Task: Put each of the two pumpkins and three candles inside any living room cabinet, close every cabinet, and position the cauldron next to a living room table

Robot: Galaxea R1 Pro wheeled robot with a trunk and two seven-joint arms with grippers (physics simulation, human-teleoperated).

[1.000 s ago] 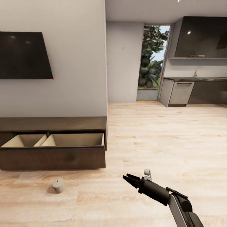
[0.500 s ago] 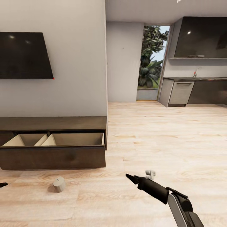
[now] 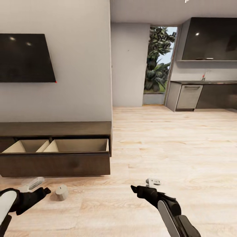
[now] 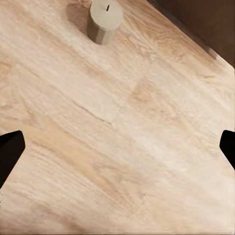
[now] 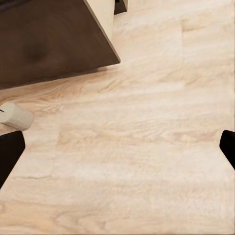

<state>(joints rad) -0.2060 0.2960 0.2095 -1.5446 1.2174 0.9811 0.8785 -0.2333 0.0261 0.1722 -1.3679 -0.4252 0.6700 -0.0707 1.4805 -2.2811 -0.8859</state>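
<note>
One cream-white candle (image 3: 61, 192) stands upright on the wood floor in front of the low dark brown cabinet (image 3: 56, 130). The cabinet's wide drawer (image 3: 56, 164) is pulled out, and its pale compartments look empty. My left gripper (image 3: 46, 190) hovers low just left of the candle, open, with the candle (image 4: 104, 20) ahead of its fingers. My right gripper (image 3: 133, 188) is open above bare floor right of the candle (image 5: 14, 116), near the drawer's corner (image 5: 58, 39). The pumpkins, the cauldron and the table are out of view.
A black TV (image 3: 24, 57) hangs on the wall above the cabinet. Open wood floor (image 3: 171, 148) runs to the right toward a kitchen counter (image 3: 204, 95) and a glass door (image 3: 159, 62) at the back.
My left arm has come into view at the lower left and reached toward the candle. My right arm has dropped a little and turned. The candle and drawer have not moved.
</note>
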